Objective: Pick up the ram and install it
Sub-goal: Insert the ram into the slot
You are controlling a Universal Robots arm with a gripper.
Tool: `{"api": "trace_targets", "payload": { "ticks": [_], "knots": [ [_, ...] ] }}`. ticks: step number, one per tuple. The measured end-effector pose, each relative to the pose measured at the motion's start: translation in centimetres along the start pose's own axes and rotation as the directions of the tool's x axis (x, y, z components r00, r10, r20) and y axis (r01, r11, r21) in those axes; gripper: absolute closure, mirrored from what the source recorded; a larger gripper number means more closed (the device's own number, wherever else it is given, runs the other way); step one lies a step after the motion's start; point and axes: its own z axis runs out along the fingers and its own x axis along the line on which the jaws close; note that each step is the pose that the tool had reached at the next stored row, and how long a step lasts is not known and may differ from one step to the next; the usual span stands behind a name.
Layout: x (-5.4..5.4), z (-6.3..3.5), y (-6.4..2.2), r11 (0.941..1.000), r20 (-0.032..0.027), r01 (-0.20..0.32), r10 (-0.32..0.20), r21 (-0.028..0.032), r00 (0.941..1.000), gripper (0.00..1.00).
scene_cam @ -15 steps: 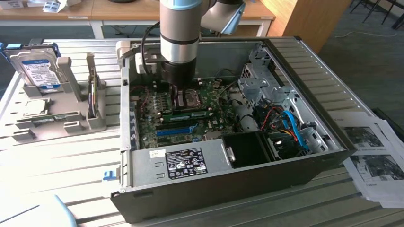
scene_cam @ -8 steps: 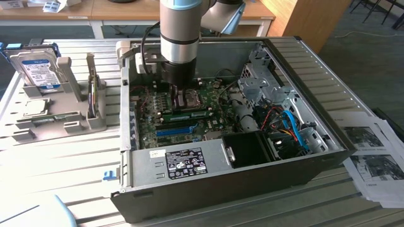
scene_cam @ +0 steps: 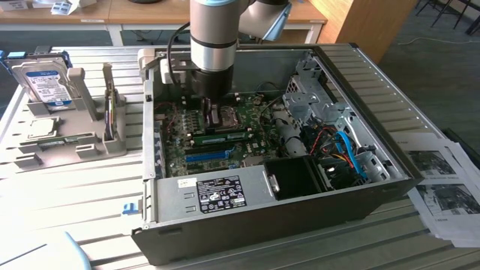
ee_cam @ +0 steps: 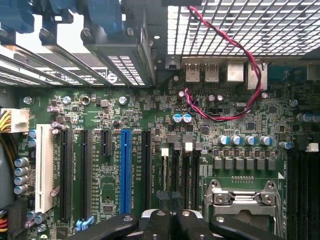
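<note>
A slatted table [scene_cam: 90, 185] carries an open computer case [scene_cam: 390, 101] at its middle. The arm [scene_cam: 212, 34] reaches down into it over the motherboard [scene_cam: 248, 143].

Toward the table edge on the exterior view's left, a grey holder [scene_cam: 45, 152] props up a hard drive [scene_cam: 44, 84] and a thin upright stick [scene_cam: 111, 115]. Papers [scene_cam: 446, 185] lie at the opposite edge.

One ram [scene_cam: 225, 136] lies across the board, apparently seated in a slot just beyond the blue slot [scene_cam: 206, 156].

The end effector [scene_cam: 210, 112] hangs just above the board beside the processor socket [ee_cam: 242, 200]. It is closed tight, with nothing visible between its fingers [ee_cam: 157, 222].

This looks like the installing step, likely pressing. Finishing it calls for staying square over the stick and pushing straight down.

The case walls, the drive cage and a red-and-black wire [ee_cam: 240, 55] crowd the space.
</note>
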Motion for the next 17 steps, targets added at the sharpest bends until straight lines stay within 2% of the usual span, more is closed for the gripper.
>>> {"api": "trace_targets", "payload": {
  "ticks": [17],
  "knots": [
    [0.1,-1.72,0.03,1.0000,0.0001,0.000,0.000,0.0000,1.0000,0.91]
  ]
}}
